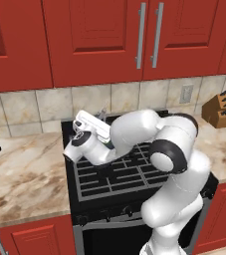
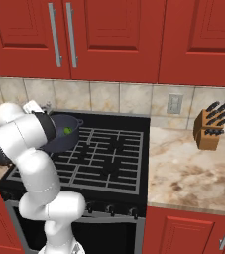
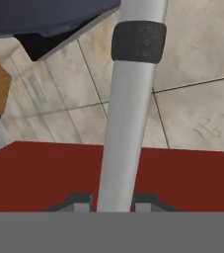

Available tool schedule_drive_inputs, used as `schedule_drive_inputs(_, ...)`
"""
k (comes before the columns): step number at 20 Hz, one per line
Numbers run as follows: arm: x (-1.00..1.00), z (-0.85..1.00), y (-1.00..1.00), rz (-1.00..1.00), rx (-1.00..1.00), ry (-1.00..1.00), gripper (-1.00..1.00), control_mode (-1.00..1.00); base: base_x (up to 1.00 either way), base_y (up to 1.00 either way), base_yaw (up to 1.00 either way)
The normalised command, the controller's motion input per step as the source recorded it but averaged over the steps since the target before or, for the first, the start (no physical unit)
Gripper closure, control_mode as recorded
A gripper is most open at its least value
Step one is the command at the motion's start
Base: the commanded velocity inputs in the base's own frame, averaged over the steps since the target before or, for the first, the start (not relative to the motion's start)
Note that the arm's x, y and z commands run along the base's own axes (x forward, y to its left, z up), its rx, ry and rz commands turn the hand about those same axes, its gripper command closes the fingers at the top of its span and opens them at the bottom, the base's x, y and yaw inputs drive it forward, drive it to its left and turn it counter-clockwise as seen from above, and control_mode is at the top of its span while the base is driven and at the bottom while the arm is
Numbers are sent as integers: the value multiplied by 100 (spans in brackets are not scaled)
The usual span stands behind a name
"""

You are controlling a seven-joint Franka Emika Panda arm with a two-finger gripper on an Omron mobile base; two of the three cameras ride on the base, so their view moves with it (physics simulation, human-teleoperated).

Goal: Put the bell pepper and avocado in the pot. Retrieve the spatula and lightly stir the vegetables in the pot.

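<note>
Spatula [image 3: 128, 123] handle is clamped in the hand [image 3: 114, 203] near the pot [image 2: 64, 133].

Stove [image 1: 119, 174]: black, grated top, set between 2 stretches of counter, knobs along front edge.
Counter [image 2: 193, 173]: beige marbled stone on both sides of stove.
Knife block [image 2: 210, 130]: wooden, dark handles sticking up, stood on right counter near wall.
Upper cabinets [image 1: 104, 40]: red, 2 vertical silver handles side by side.
Backsplash [image 2: 104, 96]: beige tiles.
Wall outlet [image 2: 174, 104]: grey, beside knife block.
Lower cabinets [image 2: 188, 230]: red, beneath counter.
</note>
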Motion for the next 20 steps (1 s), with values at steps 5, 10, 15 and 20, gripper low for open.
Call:
schedule_drive_inputs(5, -42, 6, -4, 10, 0, 7, 100, -100, 0, 0, 0)
schedule_drive_inputs(10, 0, 47, -29, 5, -1, 7, 100, -100, 0, 0, 0)
schedule_drive_inputs(15, 29, 47, -30, 0, -2, 8, 100, -100, 0, 0, 0)
schedule_drive_inputs(20, 37, 4, -28, 0, -2, 15, 100, -100, 0, 0, 0)
